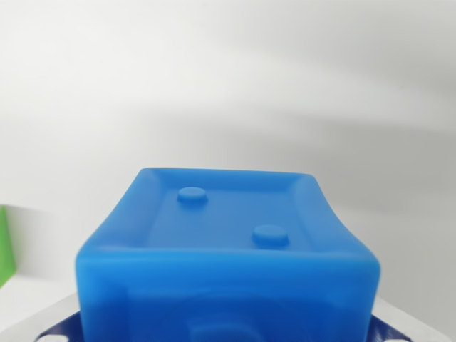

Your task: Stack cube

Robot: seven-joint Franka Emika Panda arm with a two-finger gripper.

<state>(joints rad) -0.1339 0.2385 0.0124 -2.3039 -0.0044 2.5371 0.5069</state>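
My blue cube (228,249) sits right under the camera, filling the lower middle of the view. I cannot see the gripper, though it seems to hold the cube. The green block (6,246) lies far left.

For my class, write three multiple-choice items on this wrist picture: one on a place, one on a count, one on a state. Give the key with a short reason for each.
1. Where does the green object show in the wrist view?
A. at the left edge
B. at the top middle
C. at the right edge

2. How many round studs show on the recessed face of the blue cube?
A. none
B. two
C. five

3. What is the state of the recessed face of the blue cube?
A. covered by another block
B. bare, with nothing on it
C. hidden under cloth

Key: 1 A, a green strip sits only at the left edge. 2 B, two raised discs are visible. 3 B, only the studs show on it.
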